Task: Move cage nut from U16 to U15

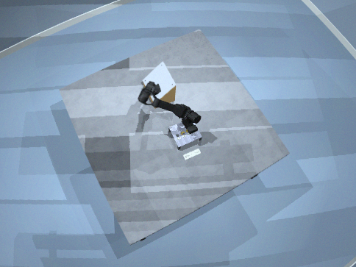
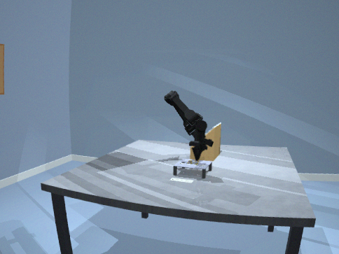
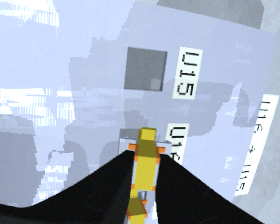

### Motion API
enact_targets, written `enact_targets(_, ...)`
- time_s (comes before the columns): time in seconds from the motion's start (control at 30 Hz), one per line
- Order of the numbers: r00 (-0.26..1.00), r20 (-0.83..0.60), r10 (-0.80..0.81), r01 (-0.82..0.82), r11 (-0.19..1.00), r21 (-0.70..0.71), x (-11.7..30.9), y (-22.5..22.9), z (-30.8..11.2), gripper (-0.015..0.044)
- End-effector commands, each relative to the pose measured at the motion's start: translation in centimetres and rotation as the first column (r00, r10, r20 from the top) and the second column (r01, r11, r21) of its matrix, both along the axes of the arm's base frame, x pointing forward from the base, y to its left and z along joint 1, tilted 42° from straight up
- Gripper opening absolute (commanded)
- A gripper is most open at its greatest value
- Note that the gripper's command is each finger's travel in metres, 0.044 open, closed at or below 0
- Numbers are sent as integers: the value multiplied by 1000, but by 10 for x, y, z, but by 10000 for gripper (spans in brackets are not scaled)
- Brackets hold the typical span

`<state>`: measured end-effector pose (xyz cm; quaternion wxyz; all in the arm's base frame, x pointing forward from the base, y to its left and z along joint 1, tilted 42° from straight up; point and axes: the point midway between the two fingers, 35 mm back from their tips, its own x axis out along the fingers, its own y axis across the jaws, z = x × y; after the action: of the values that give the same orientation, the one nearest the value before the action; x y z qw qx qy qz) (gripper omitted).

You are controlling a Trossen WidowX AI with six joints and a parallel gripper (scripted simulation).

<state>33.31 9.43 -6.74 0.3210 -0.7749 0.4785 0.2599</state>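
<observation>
Gripper: we have the fingers of the gripper [image 1: 191, 129] [image 2: 197, 159] [image 3: 146, 156] clamped on the yellow cage nut [image 3: 146, 167], one finger to each side of its body.
Cage nut: it sits at the U16 hole [image 3: 129, 134], whose far edge shows just past the nut; whether its wings are free of the plate we cannot tell.
U15 hole: in the wrist view it lies straight beyond the U16 hole [image 3: 145, 69], open and unfilled, and the nut's long axis points roughly at it. That line, we judge, is the one our next move must follow, once the nut is lifted out.
Other nut: a second yellow piece [image 3: 136, 209] shows on the side of the U16 hole away from U15, so we should carry away from it.
Rail plate: pale, flat, raised on short dark legs [image 1: 177, 140] [image 2: 182, 165] [image 3: 95, 65], beside the U16 hole on every side.
Bench: grey, under the rail plate [image 1: 235, 103] [image 2: 245, 192].
Room: blue walls behind [image 2: 175, 52].
</observation>
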Motion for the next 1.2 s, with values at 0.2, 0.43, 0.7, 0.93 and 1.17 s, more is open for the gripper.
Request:
enact_targets(0.2,1000,-10,-11,11,1000,4,1,1,0,29)
enact_targets(0.43,1000,-20,-21,21,1000,3,1,1,0,29)
enact_targets(0.7,999,-32,-31,31,1000,1,2,1,0,29)
enact_targets(0.93,999,-38,-36,36,999,0,2,1,0,29)
enact_targets(1.17,998,-43,-41,41,999,-1,2,1,0,29)
